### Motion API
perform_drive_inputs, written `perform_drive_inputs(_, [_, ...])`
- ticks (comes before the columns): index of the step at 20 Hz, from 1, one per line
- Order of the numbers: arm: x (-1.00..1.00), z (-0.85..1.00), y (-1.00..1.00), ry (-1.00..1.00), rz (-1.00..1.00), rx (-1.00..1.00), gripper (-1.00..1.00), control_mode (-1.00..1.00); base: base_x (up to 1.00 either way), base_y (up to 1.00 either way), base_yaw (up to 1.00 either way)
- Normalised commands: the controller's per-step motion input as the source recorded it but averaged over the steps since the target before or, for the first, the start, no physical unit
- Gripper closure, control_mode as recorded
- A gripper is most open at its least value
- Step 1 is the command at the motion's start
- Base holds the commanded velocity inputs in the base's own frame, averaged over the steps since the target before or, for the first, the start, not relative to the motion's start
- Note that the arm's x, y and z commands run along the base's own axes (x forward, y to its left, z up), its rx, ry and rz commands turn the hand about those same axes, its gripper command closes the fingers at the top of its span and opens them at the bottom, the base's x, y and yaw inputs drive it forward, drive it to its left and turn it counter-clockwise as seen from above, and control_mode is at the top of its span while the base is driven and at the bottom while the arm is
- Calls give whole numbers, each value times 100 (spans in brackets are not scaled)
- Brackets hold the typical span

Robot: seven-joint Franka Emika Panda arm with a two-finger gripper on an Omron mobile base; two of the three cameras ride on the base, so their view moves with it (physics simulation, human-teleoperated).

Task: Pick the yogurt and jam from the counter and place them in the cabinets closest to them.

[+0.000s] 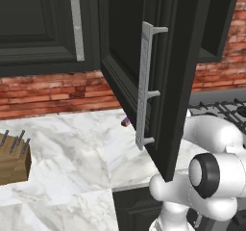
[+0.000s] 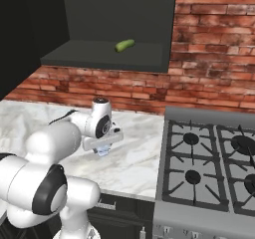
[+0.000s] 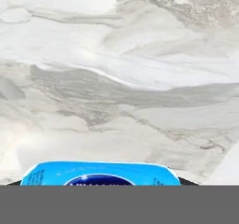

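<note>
Jaws point(image 2: 103, 151) grasping yogurt point(image 3: 100, 173) over counter point(image 2: 134, 158) — open cabinet door point(image 1: 158, 81) alongside, stove point(image 2: 209, 168) near.

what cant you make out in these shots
- Pincer, right base view: the hand's white body covers its tips, so contact with the pale blue item under it is unclear.
- Blue container, hand view: cut off along the bottom; label unreadable.
- Small purple-red item on the counter, left base view: mostly behind the open cabinet door, too small to identify.
- Green item on the cabinet shelf, right base view: too small to name.
</note>
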Motion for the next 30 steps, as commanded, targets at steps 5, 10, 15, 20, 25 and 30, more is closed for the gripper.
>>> perform_drive_inputs(5, [-4, 69, 0, 0, -10, 0, 100, -100, 0, 0, 0])
perform_drive_inputs(10, [-3, 68, 2, 0, -8, 0, 100, -100, 0, 0, 0])
perform_drive_inputs(15, [-3, 71, 9, -1, -6, 0, 100, -100, 0, 0, 0])
perform_drive_inputs(20, [-4, 76, 10, -1, -6, 0, 100, -100, 0, 0, 0])
perform_drive_inputs(25, [-1, 72, 9, -2, -5, 0, 100, -100, 0, 0, 0])
perform_drive_inputs(30, [0, 70, 6, -2, -5, 0, 100, -100, 0, 0, 0])
